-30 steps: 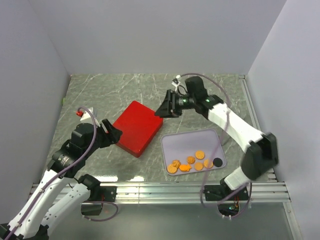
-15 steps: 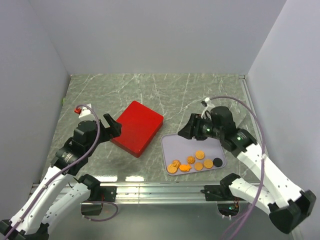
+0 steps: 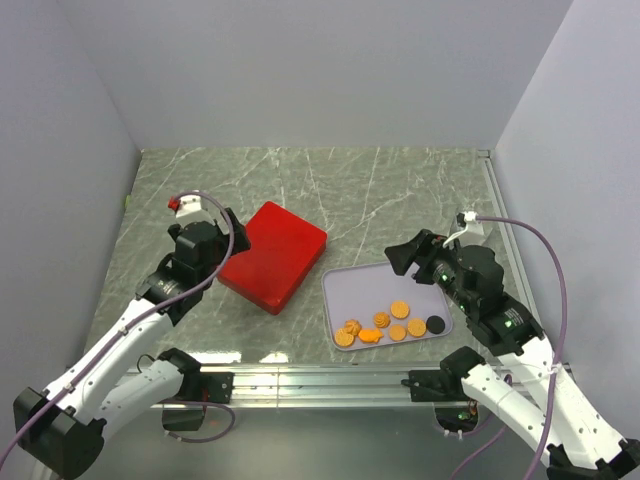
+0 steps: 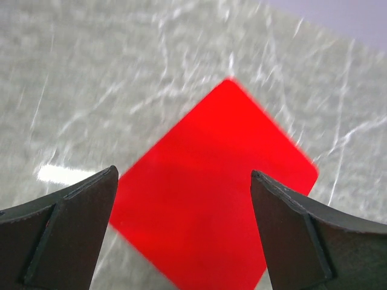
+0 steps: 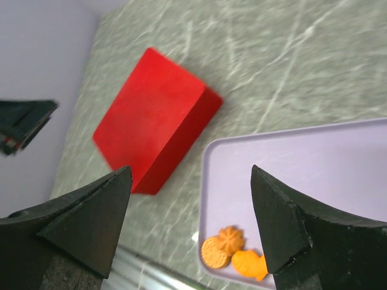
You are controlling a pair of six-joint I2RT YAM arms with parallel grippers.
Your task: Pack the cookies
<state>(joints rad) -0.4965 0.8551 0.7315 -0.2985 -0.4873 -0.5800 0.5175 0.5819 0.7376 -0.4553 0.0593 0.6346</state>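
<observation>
Several orange cookies (image 3: 383, 326) and one black cookie (image 3: 436, 324) lie along the near edge of a lilac tray (image 3: 378, 280). A closed red box (image 3: 273, 255) lies to the left of the tray. My left gripper (image 3: 232, 228) is open and empty at the box's far-left edge. The left wrist view shows the box (image 4: 217, 193) between and beyond its fingers (image 4: 182, 172). My right gripper (image 3: 405, 258) is open and empty above the tray's far side. The right wrist view (image 5: 190, 169) shows the box (image 5: 151, 115), the tray (image 5: 302, 163) and three orange cookies (image 5: 227, 244).
The table is grey-green marble (image 3: 330, 190), enclosed by pale walls at the back and both sides. An aluminium rail (image 3: 320, 380) runs along the near edge by the arm bases.
My right arm has pulled back from over the red box's right corner to above the tray. My left gripper has moved farther up along the box's left side.
</observation>
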